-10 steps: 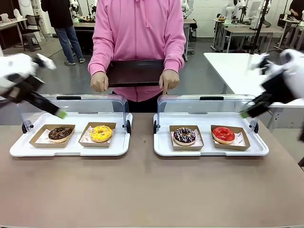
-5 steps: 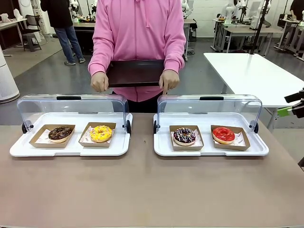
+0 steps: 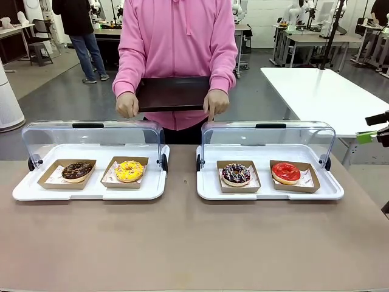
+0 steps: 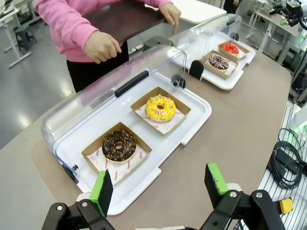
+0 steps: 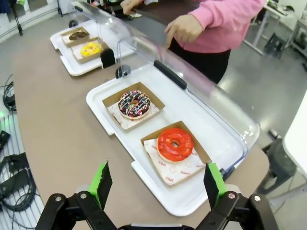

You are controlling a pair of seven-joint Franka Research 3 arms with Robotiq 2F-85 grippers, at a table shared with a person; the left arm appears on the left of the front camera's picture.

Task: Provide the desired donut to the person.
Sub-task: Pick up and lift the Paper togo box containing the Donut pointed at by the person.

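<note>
Donuts, four in all, are laid out on the desk (image 3: 182, 243), a broad brown surface between the robot and the person (image 3: 176, 42); which one is wanted cannot be told. The person, in a pink hooded sweatshirt, is stood at the far edge, and a flat black tray (image 3: 173, 92) is held level at waist height, gripped at one side by one hand (image 3: 127, 104) and at the opposite side by the other hand (image 3: 216, 102). Two trays are set side by side on the desk with a gap between them: the left white tray (image 3: 24, 191) and the right white tray (image 3: 331, 193). Each is backed by a clear domed cover, the left lid (image 3: 91, 134) and the right lid (image 3: 267, 137), both swung open towards the person. The donuts are seated singly in shallow cardboard boxes (image 3: 48, 176). On the left tray a chocolate donut (image 3: 77, 170) is placed at the outer side and a yellow donut (image 3: 129, 170) beside it. On the right tray a dark sprinkled donut (image 3: 236, 174) is placed nearer the middle and a red donut (image 3: 285, 173) at the outer side. The left jaws are held above the desk beside the left tray, spread wide, with nothing between the left pads (image 4: 101, 191). The right jaws are likewise spread and empty near the right tray's outer corner, the right pads (image 5: 213, 184) well apart.
</note>
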